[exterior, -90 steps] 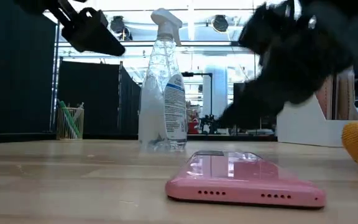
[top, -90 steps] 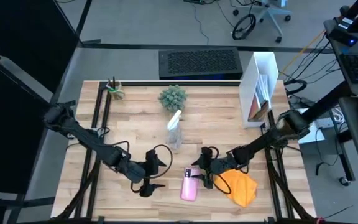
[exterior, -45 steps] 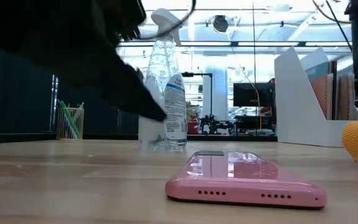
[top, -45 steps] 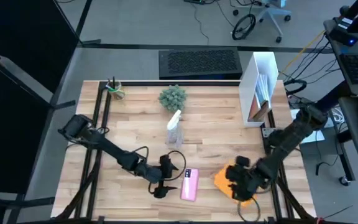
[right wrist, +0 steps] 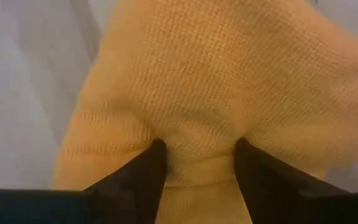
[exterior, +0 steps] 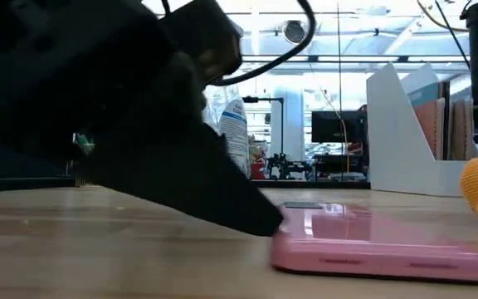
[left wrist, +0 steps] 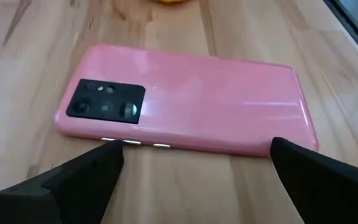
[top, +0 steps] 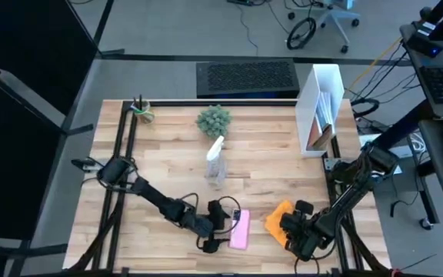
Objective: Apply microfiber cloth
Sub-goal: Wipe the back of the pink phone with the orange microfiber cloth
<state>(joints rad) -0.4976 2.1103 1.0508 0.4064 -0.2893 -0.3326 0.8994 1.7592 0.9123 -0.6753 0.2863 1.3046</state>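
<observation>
Microfiber cloth (right wrist: 229,106) pinched in right claw (right wrist: 197,162), beside pink phone (left wrist: 185,99).

A lab or workshop: a wooden table (top: 175,165) on a black frame stands on grey floor, cables (top: 375,65) trailing beside it, an office chair (top: 325,19) behind, with monitors (exterior: 330,129) and ceiling lights (exterior: 293,31) in the open room beyond
</observation>
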